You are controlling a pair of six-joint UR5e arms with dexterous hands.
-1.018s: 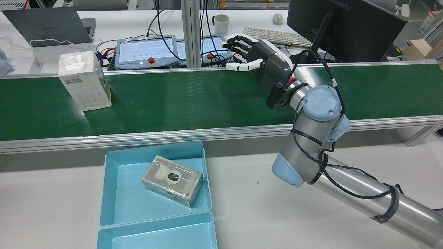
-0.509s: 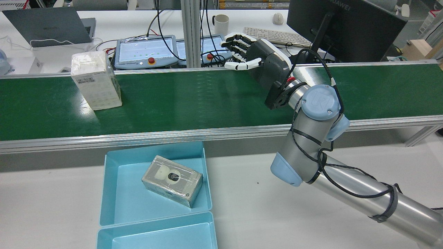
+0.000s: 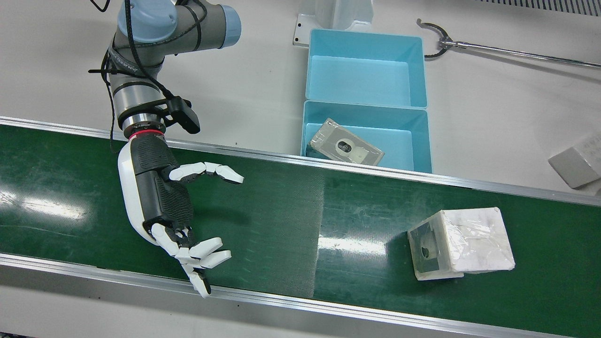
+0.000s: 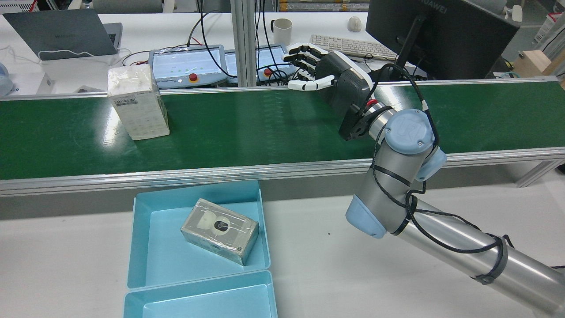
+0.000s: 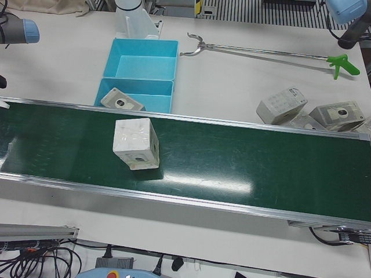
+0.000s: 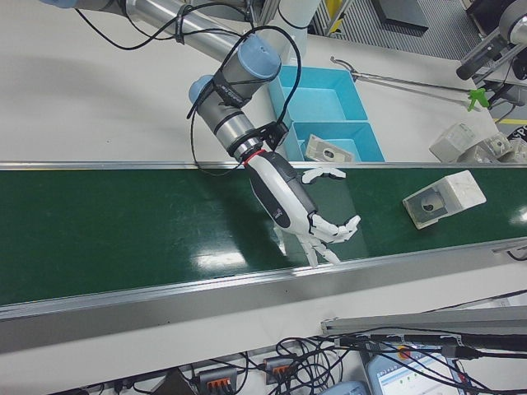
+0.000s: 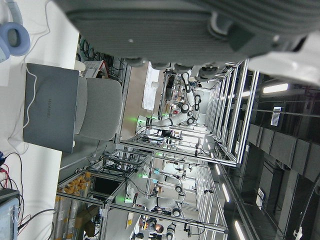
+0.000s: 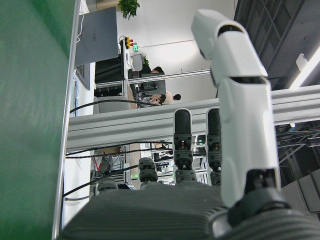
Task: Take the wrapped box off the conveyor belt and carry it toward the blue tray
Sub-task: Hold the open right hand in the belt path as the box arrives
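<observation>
the right robot hand [image 3: 173,206] is held spread and empty above the conveyor belt [image 3: 281,225], well apart from the wrapped box [image 3: 462,243], apparently for interception.

The wrapped box [image 4: 138,102], white under clear film, stands upright on the green conveyor belt [image 4: 265,128], apart from the blue tray [image 4: 145,247].
</observation>
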